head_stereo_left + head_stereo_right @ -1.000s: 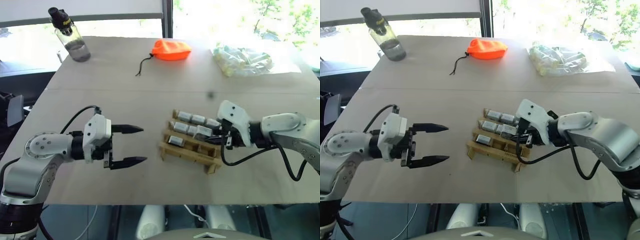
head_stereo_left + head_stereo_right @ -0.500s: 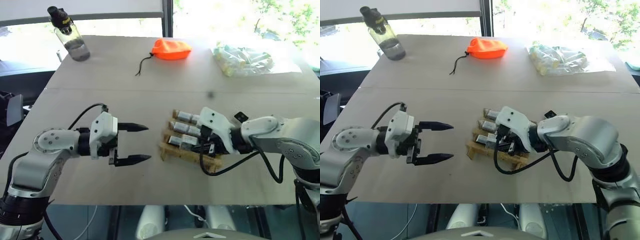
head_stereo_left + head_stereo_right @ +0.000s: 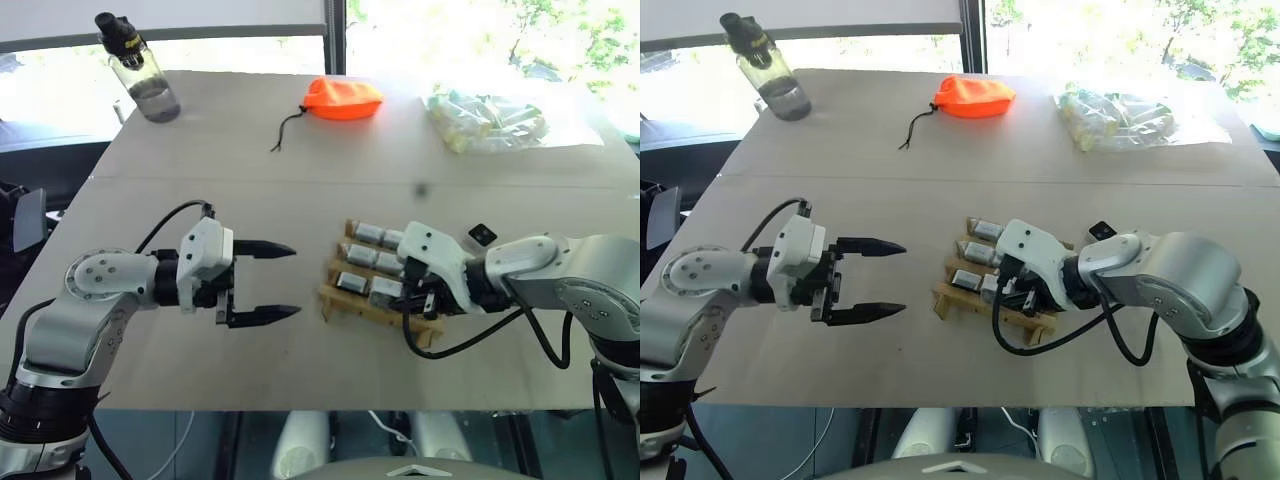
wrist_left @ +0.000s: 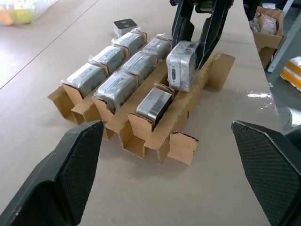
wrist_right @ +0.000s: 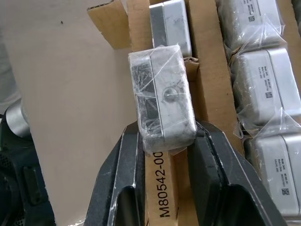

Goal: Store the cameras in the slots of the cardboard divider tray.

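Centre frame: the cardboard divider tray (image 3: 380, 297) holds wrapped cameras (image 4: 123, 71) in most slots. The right tool (image 5: 164, 141) clamps one camera (image 5: 162, 96) above the tray's near row; the left tool (image 3: 270, 282), fully spread and empty, hovers left-centre over the worktop (image 3: 300, 190).

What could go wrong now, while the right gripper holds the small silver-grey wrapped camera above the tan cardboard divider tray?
1. The silver-grey wrapped camera hangs over a cardboard strip, not squarely over a free slot; lowered like this, it may land on the strip and bend it.
2. The right gripper pinches only the camera's upper end through the loose plastic wrap, so it could slip or tilt.
3. The tan cardboard divider tray lies loose on the table; a push might shift it.
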Available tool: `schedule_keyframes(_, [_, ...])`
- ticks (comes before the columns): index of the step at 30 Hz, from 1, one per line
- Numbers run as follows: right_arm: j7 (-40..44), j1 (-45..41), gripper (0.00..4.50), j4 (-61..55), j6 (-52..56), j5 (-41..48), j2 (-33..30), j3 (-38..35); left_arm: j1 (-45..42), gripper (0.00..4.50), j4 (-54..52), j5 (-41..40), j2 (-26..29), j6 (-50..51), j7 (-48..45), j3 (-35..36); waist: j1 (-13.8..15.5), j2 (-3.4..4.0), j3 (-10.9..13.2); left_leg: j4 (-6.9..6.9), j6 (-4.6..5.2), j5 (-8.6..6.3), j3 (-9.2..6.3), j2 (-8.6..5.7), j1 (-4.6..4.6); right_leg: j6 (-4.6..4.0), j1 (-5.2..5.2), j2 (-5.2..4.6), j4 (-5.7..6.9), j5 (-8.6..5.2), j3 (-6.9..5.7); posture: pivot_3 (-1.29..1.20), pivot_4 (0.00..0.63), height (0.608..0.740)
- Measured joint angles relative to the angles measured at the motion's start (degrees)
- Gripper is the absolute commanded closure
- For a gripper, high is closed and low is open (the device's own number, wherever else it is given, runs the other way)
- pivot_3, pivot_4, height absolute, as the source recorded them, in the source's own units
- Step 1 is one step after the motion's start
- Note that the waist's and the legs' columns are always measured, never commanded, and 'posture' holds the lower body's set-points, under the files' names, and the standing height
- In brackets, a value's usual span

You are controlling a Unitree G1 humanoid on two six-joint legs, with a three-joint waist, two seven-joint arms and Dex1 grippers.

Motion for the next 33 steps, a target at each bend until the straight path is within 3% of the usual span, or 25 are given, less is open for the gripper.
schedule_keyframes(6, [-3.32, -0.01, 3.76, 3.26, 0.97, -2.46, 3.29, 0.06, -0.93, 0.00, 0.90, 0.45, 0.00, -0.54, -0.33, -0.27, 0.02, 0.00, 0.00, 0.01, 0.00, 0.00, 0.00, -0.01, 0.00, 0.00, 0.00, 0.00, 0.01, 0.00, 0.00, 0.00, 0.150, 0.726])
schedule_keyframes(18, [-3.58, 0.50, 3.76, 1.06, -0.45, -3.77, 1.73, 2.48, -1.43, 0.00, 0.91, 0.95, 0.01, -0.58, -0.51, -0.41, 0.04, 0.00, 0.00, 0.00, 0.00, 0.00, -0.01, -0.01, -0.01, 0.01, 0.00, 0.00, 0.00, 0.00, 0.00, 0.00, 0.150, 0.726])
schedule_keyframes(22, [-2.71, 0.74, 1.84, -0.21, -4.57, -5.77, -0.82, 5.04, -1.47, 0.00, 0.91, 0.95, 0.04, -0.58, -1.06, -0.41, 0.02, -0.01, -0.01, 0.01, 0.00, 0.00, -0.01, -0.02, 0.00, 0.01, 0.01, 0.00, 0.00, 0.00, 0.01, 0.00, 0.150, 0.726])
schedule_keyframes(27, [0.13, 2.39, 0.05, -1.50, -6.38, -5.09, -1.65, 4.55, -2.03, 0.00, 0.98, 0.95, 0.08, -0.58, -1.30, -0.41, 0.00, -0.03, -0.02, 0.03, 0.00, 0.01, -0.01, 0.02, 0.02, 0.01, 0.01, 0.04, 0.01, 0.00, 0.02, 0.00, 0.150, 0.726])
schedule_keyframes(31, [2.59, 3.39, 0.05, -2.94, -6.19, -3.25, -4.43, 1.43, -2.48, 0.00, 1.27, 1.00, 0.07, -0.59, -1.55, -0.72, 0.09, -0.02, -0.01, 0.05, 0.00, 0.01, 0.01, 0.00, 0.00, 0.02, 0.01, 0.01, -0.01, 0.00, 0.05, 0.00, 0.150, 0.726])
schedule_keyframes(33, [5.82, 4.38, 0.05, -4.11, -6.45, -0.55, -7.70, -5.23, -3.29, 0.00, 1.51, 1.03, 0.03, -0.59, -1.55, -1.48, 0.08, -0.04, -0.02, 0.05, 0.01, 0.00, -0.02, -0.01, -0.02, 0.02, 0.02, 0.01, -0.03, 0.00, 0.04, 0.00, 0.150, 0.726])
